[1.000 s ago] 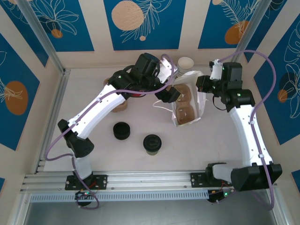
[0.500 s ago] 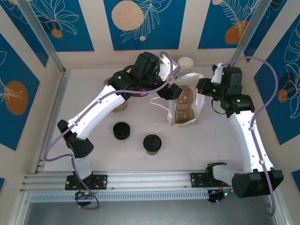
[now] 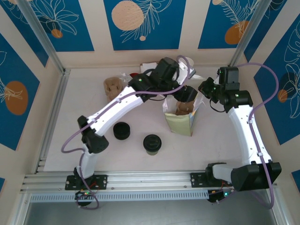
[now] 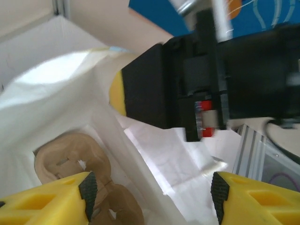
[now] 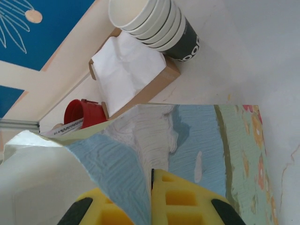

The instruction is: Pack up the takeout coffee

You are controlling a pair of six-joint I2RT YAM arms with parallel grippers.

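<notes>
Takeout coffee (image 3: 152, 143) stands upright on the table (image 3: 70, 108), apart from the paper bag (image 3: 180, 123), near the black lid stack (image 3: 122, 131). Left gripper (image 4: 150, 199) is at the open bag mouth, fingers spread wide, holding nothing. A cardboard carrier (image 4: 65, 154) sits inside the bag. Right gripper (image 5: 149, 201) fingers pinch the bag's wall. Stacked cups (image 5: 154, 23) are beyond the bag.

The dark olive-green paper cup with a round black plastic lid (image 3: 152, 142) is standing on the pale tabletop (image 3: 70, 108), just right of and nearer than the low stack of round black plastic lids (image 3: 122, 131), while the pale paper bag (image 3: 179, 124) is standing upright behind it to the right, with the brown cardboard cup carrier (image 4: 70, 159) lying inside.
</notes>
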